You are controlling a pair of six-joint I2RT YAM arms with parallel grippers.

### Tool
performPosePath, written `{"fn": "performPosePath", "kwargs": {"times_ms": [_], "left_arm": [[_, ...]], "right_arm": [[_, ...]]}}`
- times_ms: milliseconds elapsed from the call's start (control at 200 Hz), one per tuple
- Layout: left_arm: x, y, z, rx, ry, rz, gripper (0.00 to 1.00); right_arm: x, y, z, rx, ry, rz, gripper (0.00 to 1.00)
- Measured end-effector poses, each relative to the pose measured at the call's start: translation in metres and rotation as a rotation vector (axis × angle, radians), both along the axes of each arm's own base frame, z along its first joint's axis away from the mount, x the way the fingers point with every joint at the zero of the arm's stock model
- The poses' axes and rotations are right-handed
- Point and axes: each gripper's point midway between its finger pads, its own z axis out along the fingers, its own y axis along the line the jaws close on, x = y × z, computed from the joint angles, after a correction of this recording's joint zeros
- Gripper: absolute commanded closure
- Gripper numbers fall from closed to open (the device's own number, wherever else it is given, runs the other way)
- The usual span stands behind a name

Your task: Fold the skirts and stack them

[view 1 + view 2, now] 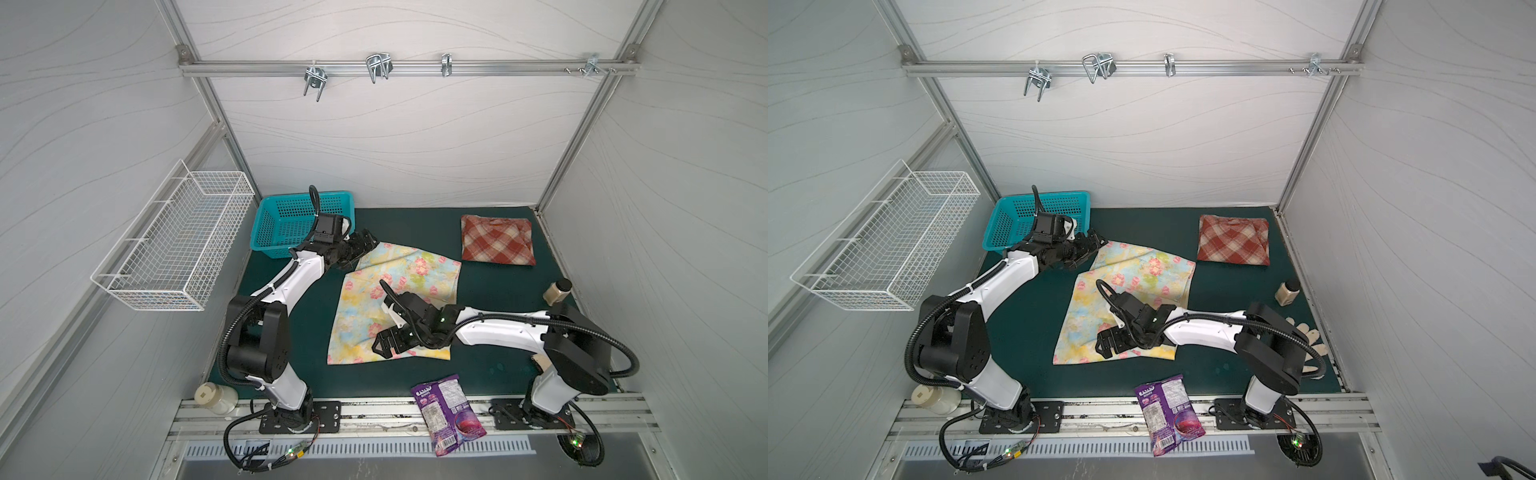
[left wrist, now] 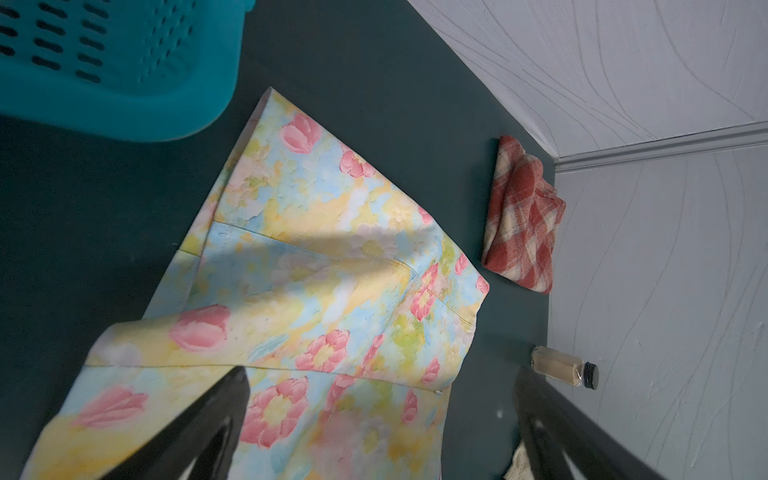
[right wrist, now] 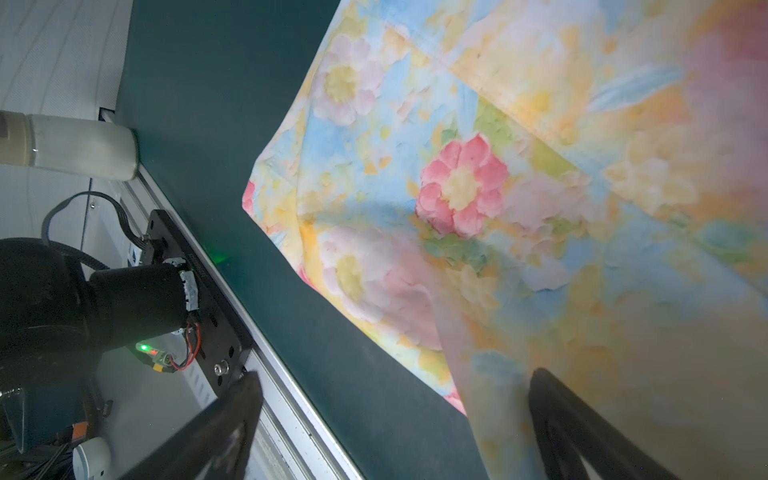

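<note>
I am judging the plaid skirt [image 1: 496, 245] to be done: it is lying as a compact folded square at the far right corner of the tabletop [image 1: 498, 365]. So I am working on the floral skirt [image 1: 399, 270], which is lying across the middle of the tabletop, its far right corner almost touching the plaid one. It is looking only partly folded, with one layer turned over along a diagonal crease and its outline uneven.

I am holding the left gripper [image 1: 365, 245] at the skirt's far left corner, just beside the teal basket [image 1: 291, 224]. In its wrist view the left gripper [image 2: 382, 428] is showing its jaws spread as wide as they go, one over the cloth and one over the bare tabletop, with nothing pinched.

I am holding the right gripper [image 1: 384, 345] low over the skirt's near edge. From its wrist camera the right gripper [image 3: 395, 436] is equally wide open. A flap of the cloth is showing between the jaws, and one jaw is showing against the rail at the near edge of the tabletop. I cannot tell whether the jaws are touching the fabric, but they are not clamping it.

As I read it, the next move is calling for both grippers to close on their two ends together, gathering every layer. Then they carry the cloth over into a tidy rectangle, ready to lift onto the plaid skirt.
</note>
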Motion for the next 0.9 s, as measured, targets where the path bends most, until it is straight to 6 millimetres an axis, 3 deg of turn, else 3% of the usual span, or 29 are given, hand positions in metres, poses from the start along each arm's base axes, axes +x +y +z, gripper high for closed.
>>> {"fn": "performPosePath", "kwargs": {"times_ms": [280, 415, 625, 900], "left_arm": [[-0.002, 0.011, -0.01, 0.001, 0.024, 0.023, 0.01], [-0.001, 0.013, -0.009, 0.001, 0.023, 0.027, 0.01], [-0.002, 0.015, -0.01, 0.001, 0.025, 0.031, 0.01], [-0.036, 0.013, 0.001, -0.048, 0.011, 0.015, 0.01]], "right_arm": [[-0.007, -0.001, -0.016, -0.034, 0.026, 0.01, 0.01], [-0.023, -0.017, -0.023, -0.062, 0.041, 0.027, 0.01], [-0.044, -0.028, -0.017, -0.057, 0.044, 0.057, 0.01], [-0.052, -0.066, -0.022, -0.096, 0.031, 0.025, 0.01]]}}
